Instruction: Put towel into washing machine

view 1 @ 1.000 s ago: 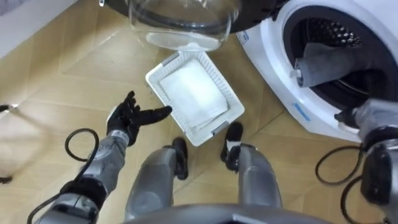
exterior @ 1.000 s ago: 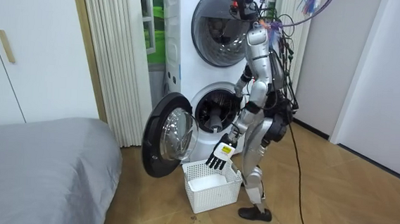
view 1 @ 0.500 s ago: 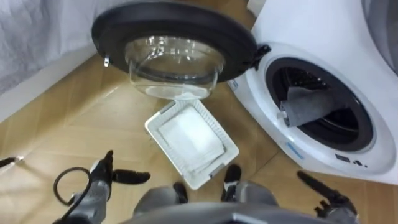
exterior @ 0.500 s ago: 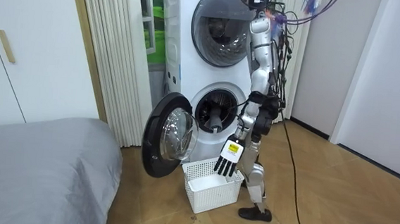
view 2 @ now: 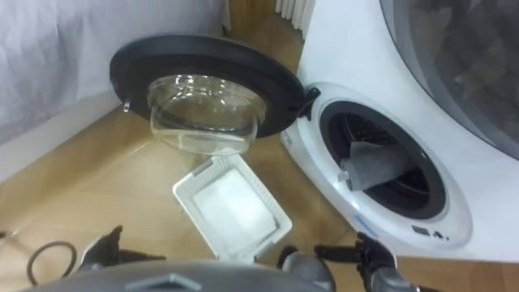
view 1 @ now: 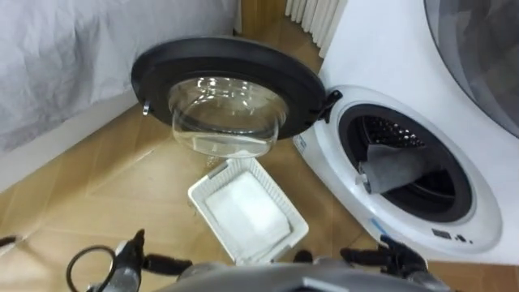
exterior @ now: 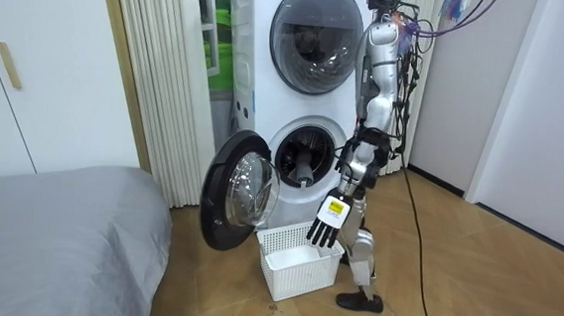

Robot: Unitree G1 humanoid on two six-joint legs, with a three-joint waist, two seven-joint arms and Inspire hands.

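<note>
A grey towel (view 1: 393,169) lies inside the lower washing machine's drum (view 1: 422,138), one end hanging at the round opening; it shows as a dark shape in the room view (exterior: 301,169). The glass door (view 1: 231,85) stands wide open to the left. My left hand (view 1: 130,258) sits low at the left edge, fingers straight and holding nothing; in the room view this left hand (exterior: 329,221) hangs above the basket. My right hand (view 1: 388,256) is low on the right, below the drum, fingers stretched and holding nothing. I stand upright facing the machine.
A white plastic basket (view 1: 212,177) with nothing in it stands on the wooden floor under the open door, close before my feet. A second machine (exterior: 315,36) is stacked above. A grey bed (exterior: 48,231) is at the room view's left, with curtains (exterior: 158,80) beside the machines.
I have straightened up from a bend, so the eye views rose and tilted. Both hands dropped to the lower edge; the right hand left the drum's front. The towel stays inside.
</note>
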